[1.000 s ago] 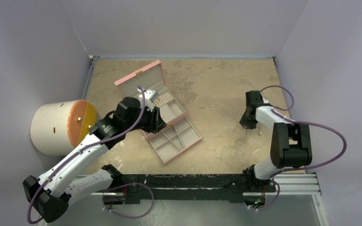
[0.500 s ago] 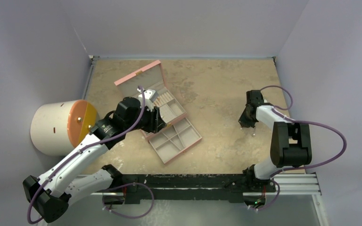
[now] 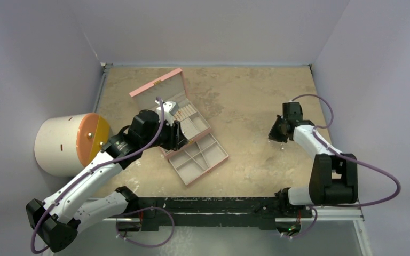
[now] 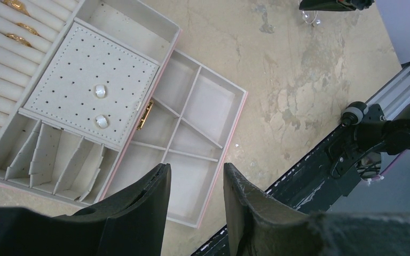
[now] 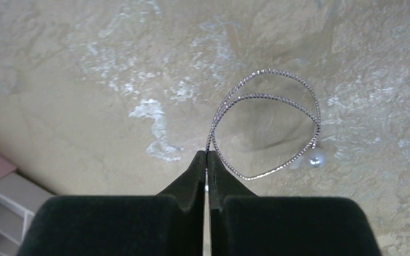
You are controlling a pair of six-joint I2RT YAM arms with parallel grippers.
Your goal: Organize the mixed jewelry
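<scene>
We see the right claw (image 5: 207, 159) pinched tight on a thin silver chain (image 5: 277, 93). Its two dark fingers meet with no gap, and the chain is caught at their tips. The chain fans out from the grip in two loops, with a small pearl bead (image 5: 316, 156) at its far end. It throws a soft shadow on the mottled beige worktop (image 5: 85, 80). We cannot tell whether the bead touches the surface. From above, this claw (image 3: 276, 136) sits over the right half of the worktop, well apart from the pink box (image 4: 209, 106).

The left claw (image 4: 195, 170) hangs over the near edge of the box with its fingers a narrow gap apart, and nothing is between them. The box is open. Its pink lid (image 3: 159, 82) is tipped back, and a lower tray of grey compartments is swung out toward the arms.

In the upper level, three gold rings (image 4: 19, 38) are tucked between the pale ring rolls at the left. Two pearl studs (image 4: 100, 91) sit on the perforated pad just beside the rolls. A small gold clasp (image 4: 145, 114) shows at that pad's edge.

At the far left of the worktop, a white drum with an orange face (image 3: 64, 144) lies near the left arm.
</scene>
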